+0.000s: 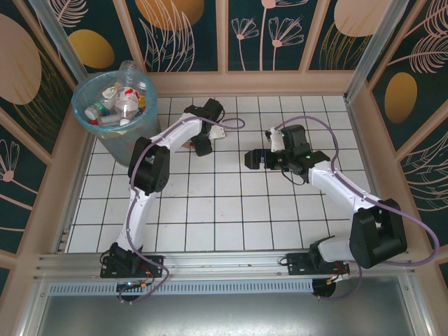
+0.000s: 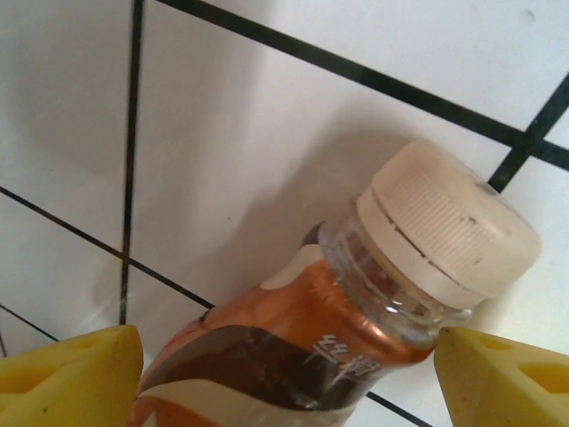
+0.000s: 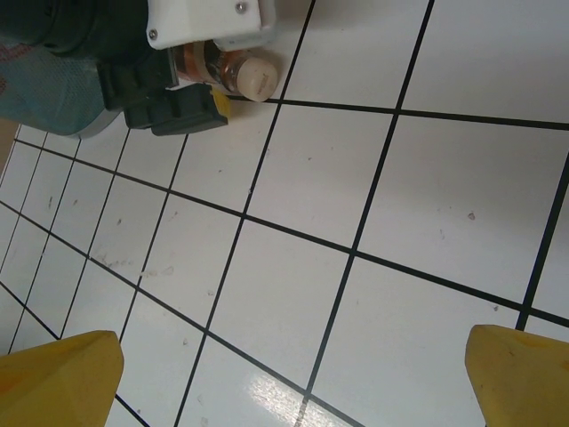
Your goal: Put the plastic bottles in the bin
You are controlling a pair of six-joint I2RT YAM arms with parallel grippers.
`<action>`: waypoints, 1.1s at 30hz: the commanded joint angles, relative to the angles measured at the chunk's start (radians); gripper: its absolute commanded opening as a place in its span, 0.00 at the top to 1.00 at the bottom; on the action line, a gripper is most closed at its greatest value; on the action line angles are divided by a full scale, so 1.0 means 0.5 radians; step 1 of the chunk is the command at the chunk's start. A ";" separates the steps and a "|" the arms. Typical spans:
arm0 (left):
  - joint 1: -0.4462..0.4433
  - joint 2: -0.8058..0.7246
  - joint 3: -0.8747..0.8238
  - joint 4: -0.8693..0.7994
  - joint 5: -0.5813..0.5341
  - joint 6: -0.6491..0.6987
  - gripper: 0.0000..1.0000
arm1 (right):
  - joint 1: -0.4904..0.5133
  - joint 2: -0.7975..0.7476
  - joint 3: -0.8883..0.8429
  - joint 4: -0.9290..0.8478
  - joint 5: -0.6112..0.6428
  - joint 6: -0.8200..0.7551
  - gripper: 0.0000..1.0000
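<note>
One plastic bottle [image 2: 338, 329] with an orange and brown label and a cream cap lies on its side on the white tiles. My left gripper [image 2: 289, 384] is open and straddles it, with a yellow fingertip [image 2: 71, 378] close on either side of the body. In the right wrist view the same bottle [image 3: 242, 71] pokes out from under the left gripper [image 3: 191, 93]. The bin [image 1: 80, 105] stands at the far left corner with several plastic bottles [image 1: 115, 101] inside it. My right gripper [image 1: 249, 159] hovers open over bare tiles [image 3: 293, 382], to the right of the left gripper.
Wooden rails and patterned panels wall in the tiled floor [image 1: 231, 210] on three sides. The bin's grey-blue wall [image 3: 44, 89] rises to the left of the left gripper. Both arm bases sit at the near edge.
</note>
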 commanded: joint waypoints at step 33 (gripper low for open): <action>-0.063 -0.424 0.086 0.038 0.450 -0.265 0.71 | 0.005 -0.095 0.056 -0.039 0.044 0.044 0.04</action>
